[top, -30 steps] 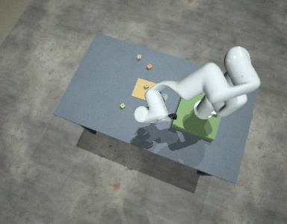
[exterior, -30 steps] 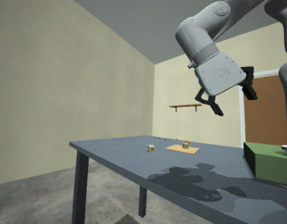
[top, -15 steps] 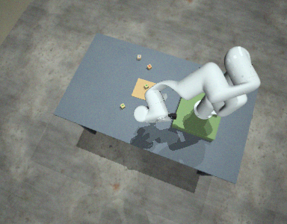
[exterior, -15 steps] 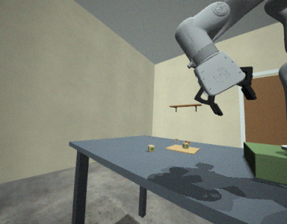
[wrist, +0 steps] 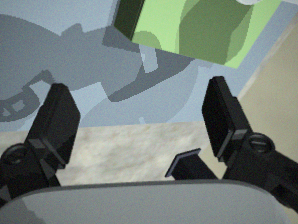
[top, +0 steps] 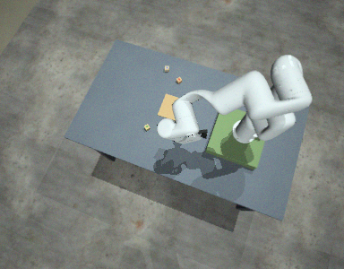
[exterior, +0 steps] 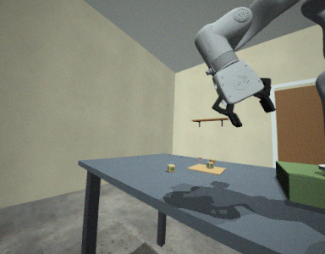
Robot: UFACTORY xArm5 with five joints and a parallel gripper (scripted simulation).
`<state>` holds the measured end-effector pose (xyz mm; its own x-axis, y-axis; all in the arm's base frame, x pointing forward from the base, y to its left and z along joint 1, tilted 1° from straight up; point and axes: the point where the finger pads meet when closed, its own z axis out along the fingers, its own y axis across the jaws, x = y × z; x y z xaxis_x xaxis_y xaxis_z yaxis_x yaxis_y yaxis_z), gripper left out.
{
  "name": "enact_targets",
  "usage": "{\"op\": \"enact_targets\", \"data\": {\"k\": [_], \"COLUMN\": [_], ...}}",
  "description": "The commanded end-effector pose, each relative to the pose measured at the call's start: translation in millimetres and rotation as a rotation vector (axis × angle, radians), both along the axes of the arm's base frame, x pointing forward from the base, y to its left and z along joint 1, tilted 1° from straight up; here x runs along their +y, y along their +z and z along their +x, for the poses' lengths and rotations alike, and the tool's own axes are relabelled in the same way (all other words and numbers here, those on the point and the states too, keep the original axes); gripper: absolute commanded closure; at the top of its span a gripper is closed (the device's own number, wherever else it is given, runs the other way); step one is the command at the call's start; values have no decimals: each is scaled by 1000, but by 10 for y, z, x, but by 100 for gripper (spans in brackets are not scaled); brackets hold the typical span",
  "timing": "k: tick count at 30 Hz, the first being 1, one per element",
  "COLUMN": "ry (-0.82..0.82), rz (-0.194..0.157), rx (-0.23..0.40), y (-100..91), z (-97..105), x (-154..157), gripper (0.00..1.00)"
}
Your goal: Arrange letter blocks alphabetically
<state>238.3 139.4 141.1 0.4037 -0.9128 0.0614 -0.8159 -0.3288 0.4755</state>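
Note:
The orange-tan mat [top: 167, 107] [exterior: 196, 169] lies flat on the table, partly hidden by the arm in the top view. One block with green marks [exterior: 210, 165] stands on the mat in the exterior view; the arm hides it in the top view. A yellow-green block [top: 147, 127] [exterior: 171, 168] stands off the mat. A block with red-orange marks [top: 179, 80] [exterior: 212, 161] and a block with a purplish mark [top: 167, 68] [exterior: 200, 159] stand off the mat's far side. Letters are too small to read. My gripper [exterior: 254, 118] [wrist: 139, 96] is open and empty, high above the table.
The green base box [top: 222, 127] [exterior: 308, 186] [wrist: 160, 30] carries the arm at one end of the blue-grey table [top: 105, 99] [exterior: 137, 175]. The arm's shadow falls across the table. The wrist view shows the table edge and floor, with no block or mat.

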Motion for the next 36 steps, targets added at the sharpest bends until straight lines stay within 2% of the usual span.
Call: {"op": "enact_targets", "data": {"k": [1, 2, 5, 9, 12, 14, 16, 18, 19, 21, 23, 24, 26, 28, 33, 34, 36], "ry": [88, 88, 169, 173, 270, 275, 338, 352, 394, 437, 438, 483, 483, 567, 631, 684, 727], "rz": [83, 83, 152, 154, 226, 230, 272, 280, 305, 328, 328, 351, 351, 387, 411, 427, 439], "rx": [-6, -6, -16, -17, -34, -35, -48, -51, -61, -71, -71, -83, -83, -104, -121, -135, -146], "y": [72, 72, 138, 141, 223, 227, 283, 295, 333, 372, 372, 414, 414, 493, 555, 606, 649], "z": [177, 177, 330, 337, 509, 518, 626, 648, 716, 783, 784, 854, 854, 976, 1064, 1134, 1189], "x": [-50, -50, -114, -117, -205, -210, -274, -289, -334, -382, -383, -436, -436, -539, -622, -693, -753], "gripper": [0, 0, 0, 0, 0, 0, 0, 0, 0, 0, 0, 0, 0, 0, 0, 0, 0]}}
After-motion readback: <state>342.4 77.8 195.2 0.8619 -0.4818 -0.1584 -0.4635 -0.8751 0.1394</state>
